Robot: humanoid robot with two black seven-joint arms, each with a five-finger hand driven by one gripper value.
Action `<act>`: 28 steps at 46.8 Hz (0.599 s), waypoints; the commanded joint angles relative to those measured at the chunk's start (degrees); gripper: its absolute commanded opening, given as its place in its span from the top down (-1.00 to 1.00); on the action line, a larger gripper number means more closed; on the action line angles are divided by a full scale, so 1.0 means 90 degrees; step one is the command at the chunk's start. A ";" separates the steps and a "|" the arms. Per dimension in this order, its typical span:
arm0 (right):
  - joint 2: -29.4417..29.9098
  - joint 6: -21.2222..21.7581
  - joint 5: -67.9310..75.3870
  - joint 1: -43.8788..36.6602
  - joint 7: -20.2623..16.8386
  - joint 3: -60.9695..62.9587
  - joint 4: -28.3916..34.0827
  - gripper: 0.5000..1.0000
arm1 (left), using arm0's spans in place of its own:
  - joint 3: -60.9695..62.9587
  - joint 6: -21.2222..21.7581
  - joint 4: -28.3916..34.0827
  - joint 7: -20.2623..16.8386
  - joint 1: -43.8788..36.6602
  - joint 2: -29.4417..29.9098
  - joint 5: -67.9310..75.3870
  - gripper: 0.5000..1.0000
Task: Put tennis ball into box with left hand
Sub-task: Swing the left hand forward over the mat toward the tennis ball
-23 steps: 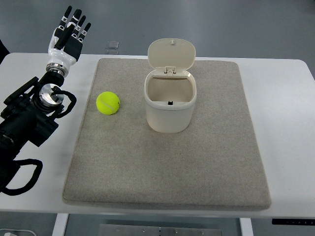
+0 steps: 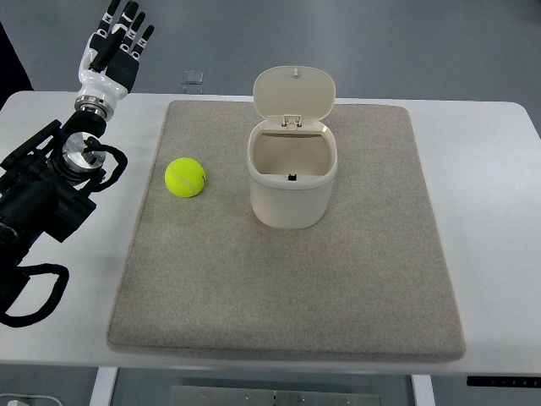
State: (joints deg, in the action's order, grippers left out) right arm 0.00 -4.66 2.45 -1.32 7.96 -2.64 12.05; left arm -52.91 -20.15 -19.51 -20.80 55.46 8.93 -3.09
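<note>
Item: my left hand (image 2: 117, 51), fingers extended and empty, past the table's far-left edge; tennis ball (image 2: 185, 178) on the mat left of the open box (image 2: 292, 173); advice, descend centred over it.

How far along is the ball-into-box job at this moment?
Nothing is done yet. The tennis ball lies on the grey mat, left of the white box, whose lid stands open. The left hand is at the table's far left edge, fingers spread, holding nothing. Reaching, grasping and dropping the ball in are all left.
</note>
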 commanded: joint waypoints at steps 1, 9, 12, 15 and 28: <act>0.0000 0.0000 0.0001 -0.0009 -0.0006 0.0000 0.0009 -0.75 | 0.0010 0.0051 -0.0001 0.0026 0.0078 0.0101 0.0002 -0.73; 0.0000 0.0000 -0.0009 0.0000 -0.0006 0.0000 -0.0001 -0.75 | 0.0419 0.0266 -0.0049 0.0055 0.0264 0.0326 0.0002 -0.73; 0.0000 0.0000 0.0001 0.0000 0.0004 0.0000 -0.0001 -0.75 | 0.0683 0.0276 -0.0098 0.0074 0.0332 0.0404 0.0002 -0.73; 0.0000 0.0000 0.0001 0.0000 -0.0006 0.0000 -0.0001 -0.75 | 0.1015 0.0286 -0.0215 0.0074 0.0391 0.0511 0.0002 -0.73; 0.0000 0.0000 0.0001 0.0000 -0.0006 0.0000 -0.0001 -0.75 | 0.2284 0.0257 -0.0752 0.0104 0.0576 0.1068 0.0011 -0.73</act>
State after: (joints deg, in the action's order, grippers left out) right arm 0.00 -4.66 2.45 -1.37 7.94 -2.64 12.04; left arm -35.49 -17.75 -24.84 -19.88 59.99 17.27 -3.04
